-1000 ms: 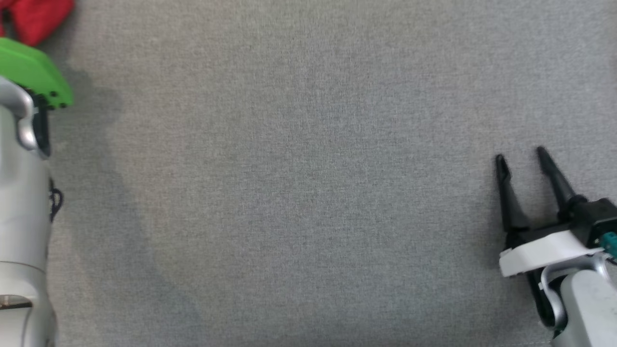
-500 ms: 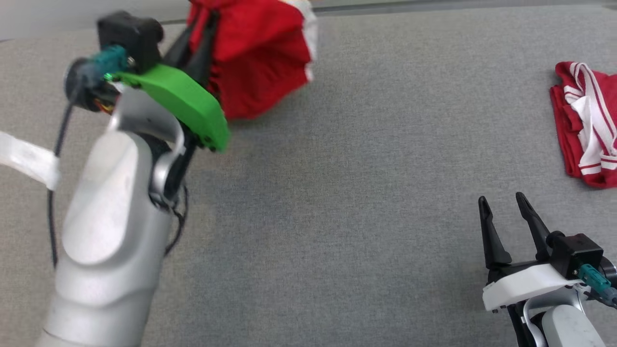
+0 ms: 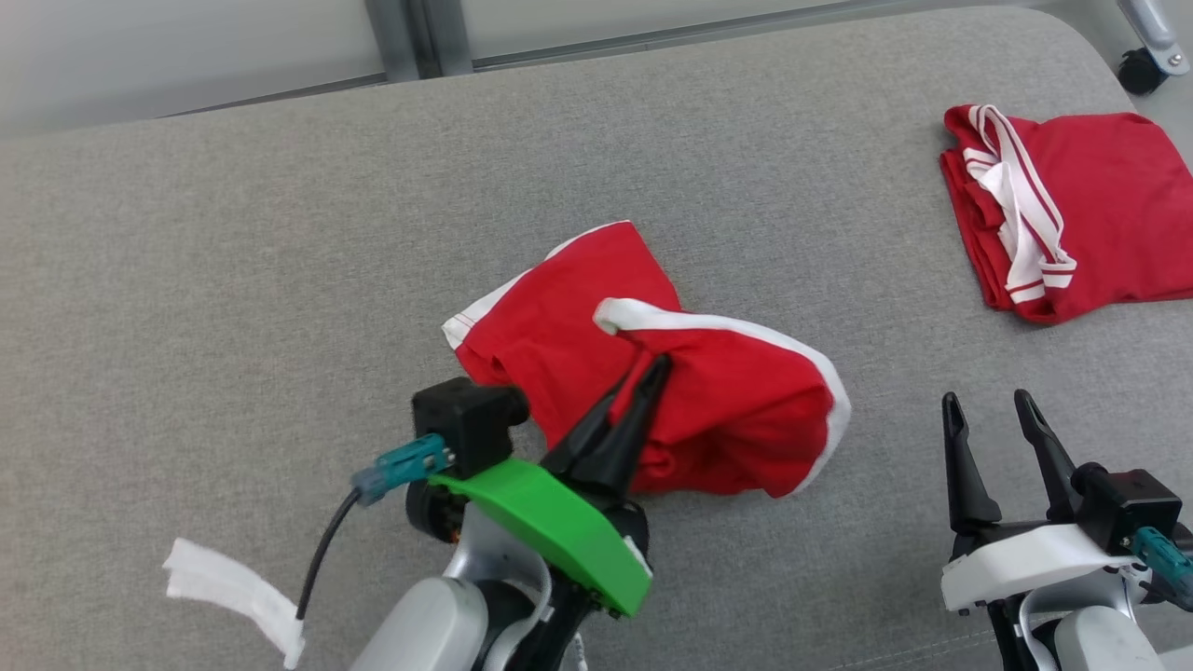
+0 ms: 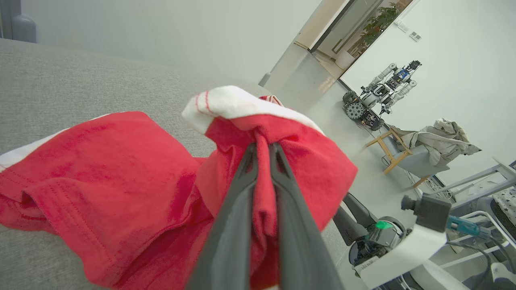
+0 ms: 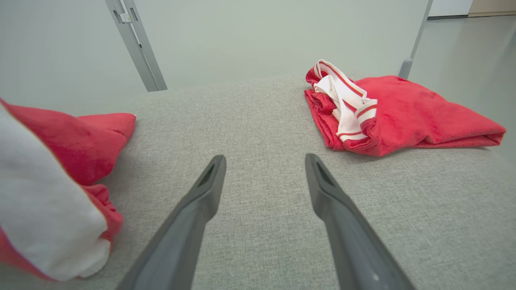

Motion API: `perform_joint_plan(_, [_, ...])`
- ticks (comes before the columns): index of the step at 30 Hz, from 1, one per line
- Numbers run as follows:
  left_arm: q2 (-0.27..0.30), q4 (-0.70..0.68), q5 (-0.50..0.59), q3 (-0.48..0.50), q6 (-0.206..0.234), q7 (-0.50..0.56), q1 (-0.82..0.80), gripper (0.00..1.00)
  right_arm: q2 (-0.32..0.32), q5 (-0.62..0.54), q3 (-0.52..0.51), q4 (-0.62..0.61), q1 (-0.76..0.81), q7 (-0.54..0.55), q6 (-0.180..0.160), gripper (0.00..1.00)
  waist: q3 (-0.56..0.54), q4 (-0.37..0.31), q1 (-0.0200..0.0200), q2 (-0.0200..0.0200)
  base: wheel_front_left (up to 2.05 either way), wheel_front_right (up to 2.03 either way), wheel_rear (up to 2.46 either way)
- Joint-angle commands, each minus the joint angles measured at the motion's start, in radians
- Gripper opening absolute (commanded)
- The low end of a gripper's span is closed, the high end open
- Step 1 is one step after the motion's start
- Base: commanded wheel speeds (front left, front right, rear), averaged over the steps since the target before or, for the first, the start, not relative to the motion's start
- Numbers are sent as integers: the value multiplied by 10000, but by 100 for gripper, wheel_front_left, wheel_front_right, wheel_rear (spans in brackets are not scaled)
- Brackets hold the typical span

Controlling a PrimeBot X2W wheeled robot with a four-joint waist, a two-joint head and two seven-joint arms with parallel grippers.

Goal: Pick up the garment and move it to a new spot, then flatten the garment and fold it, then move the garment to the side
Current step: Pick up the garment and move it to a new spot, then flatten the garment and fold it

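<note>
Tightly, the left gripper pinches a fold of the crumpled red garment at the middle of the grey fabric surface; the right gripper gapes empty, near a folded red garment.

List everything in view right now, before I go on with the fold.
garment: one, red with white trim, bunched mid-table
folded garment: one, red with white striped trim, far right of the table
table: one, grey fabric top, under both garments
white strip: one, white, low left in the head view
caster wheel: one, black, beyond the table's far right corner
other robot: one, grey and black, on the floor in the background of the left wrist view
chair: one, wooden legs, near that robot
beige cloth: one, draped over the chair
left gripper: one, dark fingers, shut on the garment
right gripper: one, dark fingers, open, holding nothing, near right
</note>
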Motion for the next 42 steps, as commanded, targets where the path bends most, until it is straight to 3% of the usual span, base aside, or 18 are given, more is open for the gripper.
perform_joint_plan(1, [42, 144, -200, 236, 154, -352, 237, 0, -5, 22, -72, -9, 136, 2, 0, 100, 87, -176, 0, -1, 0, 0, 0])
perform_joint_plan(4, [216, 748, -82, 797, 173, -1440, 758, 0, 7, -30, -136, 48, 153, 2, 0, 100, 79, -218, 0, -1, 0, 0, 0])
perform_joint_plan(11, [808, 2087, -332, 1737, -273, -3402, 2462, 3, -93, -113, -406, 166, 490, 2, 0, 100, -243, 147, 0, -1, 0, 0, 0])
perform_joint_plan(12, [833, 2270, -332, 1747, -385, -3626, 2619, 44, -110, -126, -419, 191, 535, 2, 0, 100, -297, 228, 0, -1, 0, 0, 0])
perform_joint_plan(13, [867, 2534, -263, 1783, -478, -3869, 2787, 100, -145, -141, -412, 224, 595, 2, 0, 100, -358, 326, 0, -1, 0, 0, 0])
perform_joint_plan(17, [804, 3652, 101, 1808, -663, -4414, 3270, 100, -302, -189, -424, 340, 810, 2, 0, 100, -739, 748, 0, -1, 0, 0, 0])
perform_joint_plan(21, [498, 4181, 506, 2554, -242, -4611, 3779, 100, -376, -195, -516, 371, 1038, 2, 0, 100, -1126, 1048, 0, -1, 0, 0, 0])
perform_joint_plan(24, [274, 3651, 1291, 3511, -107, -4604, 4123, 100, -410, -218, -609, 318, 1193, 2, 0, 100, -1362, 1251, 0, -1, 0, 0, 0])
perform_joint_plan(31, [42, 2300, 2822, 4825, -759, -4602, 4738, 100, -406, -373, -750, -26, 1651, 2, 0, 100, -2083, 1511, 0, -1, 0, 0, 0])
perform_joint_plan(42, [26, 1744, 3193, 5534, -638, -4604, 4828, 100, -218, -766, -847, -533, 1956, 2, 0, 100, -2426, 1121, 0, -1, 0, 0, 0])
